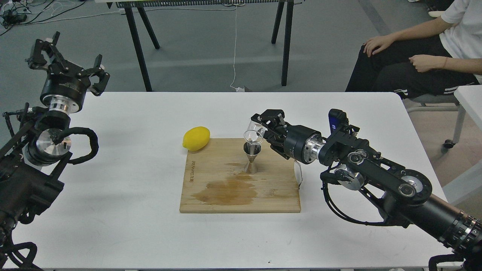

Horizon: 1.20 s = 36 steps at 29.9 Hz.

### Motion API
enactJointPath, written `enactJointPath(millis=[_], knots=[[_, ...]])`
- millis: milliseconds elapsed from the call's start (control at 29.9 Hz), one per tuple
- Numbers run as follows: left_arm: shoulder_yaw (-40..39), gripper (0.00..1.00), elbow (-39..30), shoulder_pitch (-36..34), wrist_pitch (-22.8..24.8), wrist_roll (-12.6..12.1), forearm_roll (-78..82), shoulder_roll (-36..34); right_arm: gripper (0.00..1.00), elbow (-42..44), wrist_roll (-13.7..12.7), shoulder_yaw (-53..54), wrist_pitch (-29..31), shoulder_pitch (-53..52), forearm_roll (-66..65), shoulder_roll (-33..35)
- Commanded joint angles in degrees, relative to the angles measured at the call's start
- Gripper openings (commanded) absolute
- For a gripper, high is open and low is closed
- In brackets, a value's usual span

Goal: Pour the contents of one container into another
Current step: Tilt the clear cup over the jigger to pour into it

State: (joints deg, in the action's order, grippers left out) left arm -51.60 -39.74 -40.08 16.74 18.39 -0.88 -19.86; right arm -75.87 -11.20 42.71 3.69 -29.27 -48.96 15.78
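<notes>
Our right arm reached in from the lower right, forearm angled up and leftward, wrist rolled so the right gripper [263,126] pointed left with its fingers clamped; our left arm stood raised at the left edge, the left gripper [69,62] pointing upward, fingers spread apart, holding nothing.

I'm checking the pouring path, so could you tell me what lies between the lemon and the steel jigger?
In the head view, only bare cutting board lies between the lemon and the jigger.
</notes>
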Motion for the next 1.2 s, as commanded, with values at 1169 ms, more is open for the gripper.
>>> enactJointPath(millis=[1169], knots=[[0.00,1.00,-0.07,0.00,-0.05,0.07,0.00,-0.09,0.40,-1.65,6.10,-0.17,-1.75,1.05,-24.41,0.04]])
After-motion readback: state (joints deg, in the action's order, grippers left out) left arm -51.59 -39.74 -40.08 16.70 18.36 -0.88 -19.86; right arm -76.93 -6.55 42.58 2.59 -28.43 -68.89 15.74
